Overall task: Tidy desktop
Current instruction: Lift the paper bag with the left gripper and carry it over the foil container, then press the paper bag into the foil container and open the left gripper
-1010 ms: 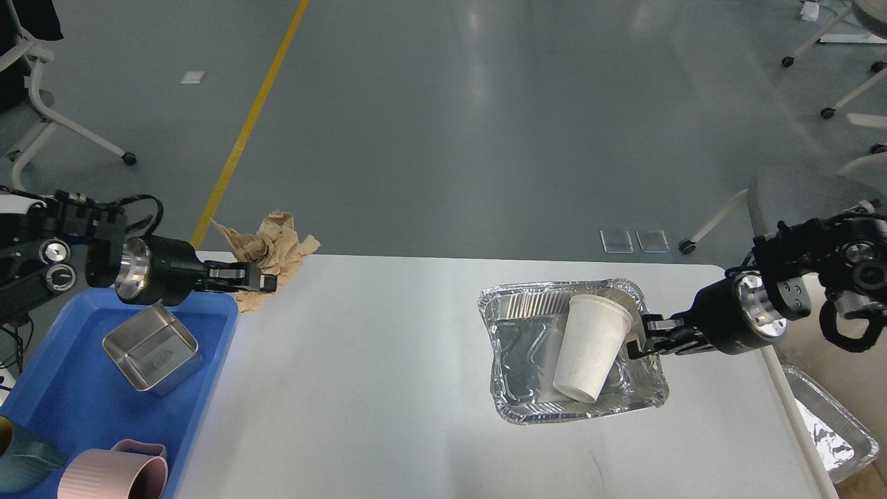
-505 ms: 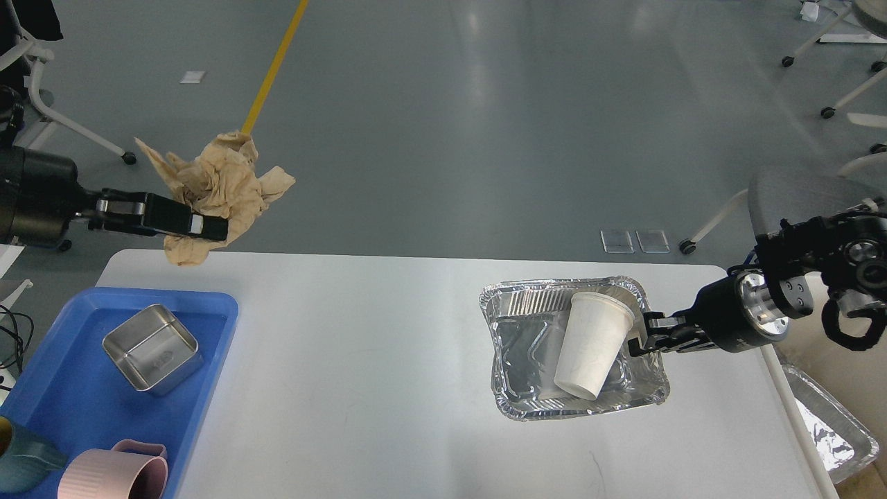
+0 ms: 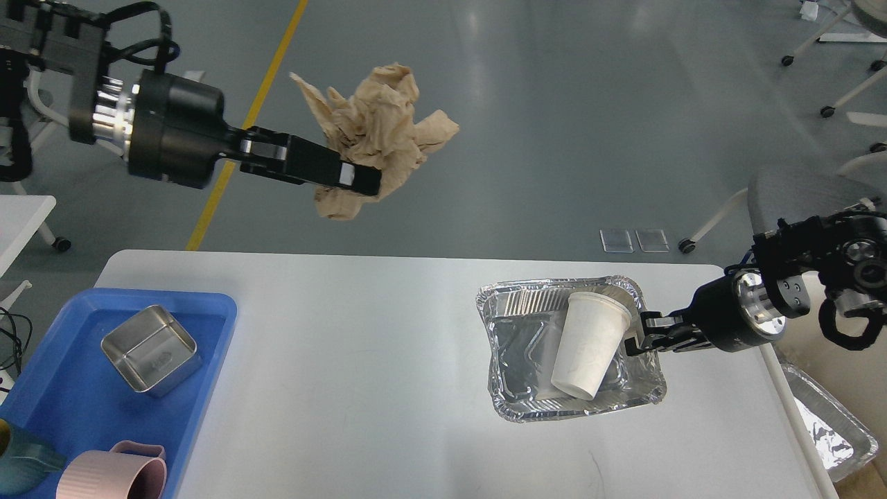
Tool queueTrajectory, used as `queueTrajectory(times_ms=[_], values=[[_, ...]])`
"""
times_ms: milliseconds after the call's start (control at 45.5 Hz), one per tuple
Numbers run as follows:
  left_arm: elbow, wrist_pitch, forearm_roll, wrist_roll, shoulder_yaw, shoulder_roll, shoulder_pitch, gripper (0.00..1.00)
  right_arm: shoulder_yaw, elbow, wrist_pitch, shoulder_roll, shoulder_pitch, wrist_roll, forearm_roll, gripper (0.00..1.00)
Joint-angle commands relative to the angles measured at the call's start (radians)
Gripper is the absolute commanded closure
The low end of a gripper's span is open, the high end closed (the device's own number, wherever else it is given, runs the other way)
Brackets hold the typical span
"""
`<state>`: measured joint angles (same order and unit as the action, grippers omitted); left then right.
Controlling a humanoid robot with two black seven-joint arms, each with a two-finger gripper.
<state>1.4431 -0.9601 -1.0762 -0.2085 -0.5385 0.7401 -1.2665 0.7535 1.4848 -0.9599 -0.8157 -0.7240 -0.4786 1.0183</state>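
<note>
Left gripper (image 3: 364, 181): your jaws are pinched on a crumpled brown paper wad (image 3: 378, 135), held high in the air, beyond the far edge of the desktop (image 3: 360, 388) as seen from the head view. The wad bulges above and to the right of the fingertips, with a loose fold hanging below them.

Right gripper (image 3: 634, 339): you have it at the right rim of the foil tray (image 3: 513, 402), level with the lip of the white paper cup (image 3: 589, 350). It is seen dark and beside the cup; the fingers are clamped on the rim.

Desktop: white, fills the lower half of the view, with the foil tray held in the air above its right part. The cup lies tilted inside the tray, its mouth toward the far right corner.

Left side of the desktop: blue tray (image 3: 208, 312) holding a square steel container (image 3: 151, 350), a pink ribbed cup (image 3: 114, 475) and a teal item (image 3: 24, 464) cut off by the frame edge.

Off the table's right edge: a second foil tray (image 3: 828, 430), lower down.
</note>
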Motion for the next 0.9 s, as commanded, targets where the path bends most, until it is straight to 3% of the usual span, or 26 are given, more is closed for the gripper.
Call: queueTrajectory(times_ms=[0,329,725,879], values=[[-0.078,0.0,-0.05,0.001,0.08,-0.18,-0.039,1.0,0.001,0.0,0.0,-0.003,0.0,0.0,0.0,1.0],[-0.24,0.0,-0.162,0.003,0.187,-0.495,-0.036,0.99,0.01,0.0,0.0,-0.003,0.0,0.0,-0.001,1.0],[-0.314,0.0,-0.182,0.009,0.244,-0.567,0.004,0.98,0.018,0.002,0.0,-0.005,0.0,0.0,-0.004,1.0],[-0.349,0.0,-0.182,0.034,0.247,-0.571,0.03,0.9,0.024,0.002,0.0,-0.003,0.0,0.0,-0.006,1.0]])
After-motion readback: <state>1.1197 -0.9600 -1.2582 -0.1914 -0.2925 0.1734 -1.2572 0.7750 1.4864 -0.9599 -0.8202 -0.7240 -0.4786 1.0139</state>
